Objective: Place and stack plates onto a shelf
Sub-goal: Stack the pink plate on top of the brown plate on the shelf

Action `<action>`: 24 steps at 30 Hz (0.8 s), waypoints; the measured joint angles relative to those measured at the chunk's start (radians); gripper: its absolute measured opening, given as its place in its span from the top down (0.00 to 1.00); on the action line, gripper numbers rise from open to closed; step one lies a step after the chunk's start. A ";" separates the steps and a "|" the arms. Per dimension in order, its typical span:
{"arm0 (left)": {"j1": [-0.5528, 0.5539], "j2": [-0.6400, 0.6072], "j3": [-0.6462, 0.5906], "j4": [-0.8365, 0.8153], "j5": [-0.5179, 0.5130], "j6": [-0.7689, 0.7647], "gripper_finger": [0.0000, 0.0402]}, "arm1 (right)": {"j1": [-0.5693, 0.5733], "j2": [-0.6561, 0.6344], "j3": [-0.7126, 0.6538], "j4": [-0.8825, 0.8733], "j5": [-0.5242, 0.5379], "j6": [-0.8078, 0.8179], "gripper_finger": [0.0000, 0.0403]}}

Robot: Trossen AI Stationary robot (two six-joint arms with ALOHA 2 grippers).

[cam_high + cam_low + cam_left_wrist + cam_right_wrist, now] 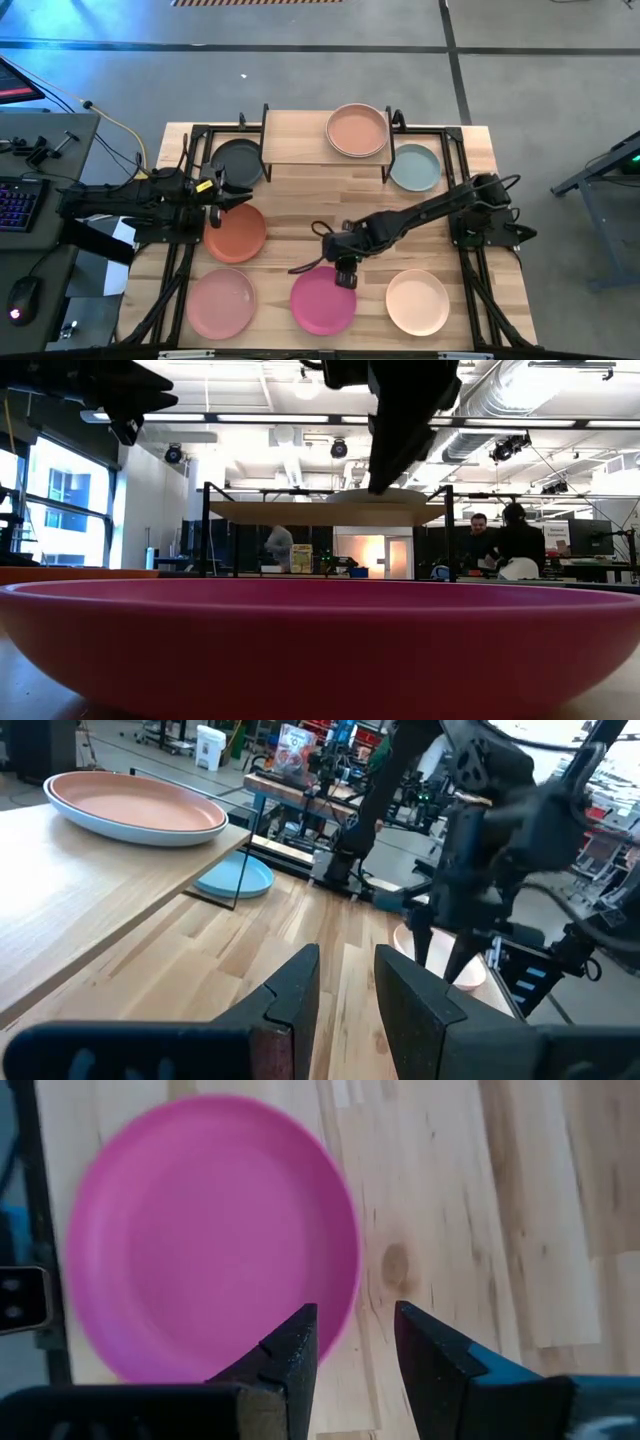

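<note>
The magenta plate (pixel 323 300) lies flat on the table near its front edge and fills the low view (pixel 320 645). My right gripper (pixel 352 1330) is open and points down above the plate's far rim (pixel 345 1295), clear of it. It also shows in the high view (pixel 345 272). My left gripper (pixel 347 982) is open and empty, held level above the far rim of the terracotta plate (pixel 235 233). The shelf (pixel 300 140) stands at the table's far side with a tan plate (pixel 357 130) on its right half.
A dark grey plate (pixel 237 162) lies at the shelf's left end and a pale teal plate (pixel 414 167) at its right end. A pink plate (pixel 220 303) and a cream plate (pixel 417 302) flank the magenta one. People stand in the room behind (pixel 495 540).
</note>
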 joint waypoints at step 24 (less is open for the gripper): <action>0.000 0.000 0.000 -0.001 0.000 -0.002 0.78 | 0.024 0.165 0.000 0.073 -0.015 0.031 0.72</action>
